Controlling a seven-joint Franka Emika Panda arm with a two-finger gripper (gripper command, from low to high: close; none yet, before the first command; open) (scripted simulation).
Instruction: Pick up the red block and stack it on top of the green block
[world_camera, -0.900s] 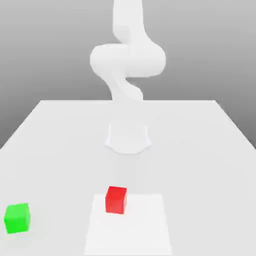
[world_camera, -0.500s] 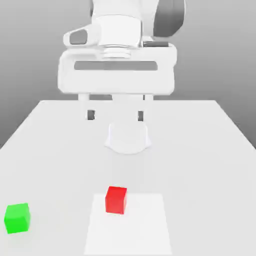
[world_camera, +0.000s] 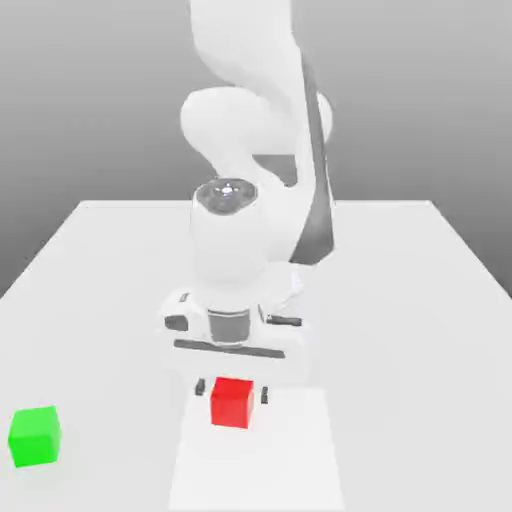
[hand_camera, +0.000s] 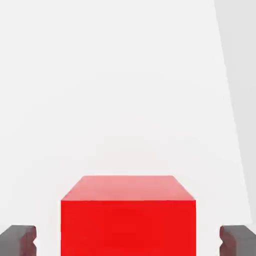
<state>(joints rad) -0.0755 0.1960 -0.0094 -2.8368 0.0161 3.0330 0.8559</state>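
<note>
The red block (world_camera: 232, 402) rests on the white table near its front edge. My gripper (world_camera: 232, 391) has come down around it, one dark fingertip (world_camera: 200, 387) on each side with a small gap to the cube, so it is open. In the hand view the red block (hand_camera: 128, 215) lies between the two dark pads (hand_camera: 17, 240), touching neither. The green block (world_camera: 35, 436) sits on the table at the exterior view's far left, well apart from the gripper.
A lighter square patch (world_camera: 258, 450) marks the table under the red block. The arm's round base (world_camera: 290, 285) stands behind the gripper at mid-table. The table's edges (world_camera: 470, 250) run off to both sides.
The hand has dropped from high above the table down to the red block, its fingers now straddling the cube. Neither block has moved.
</note>
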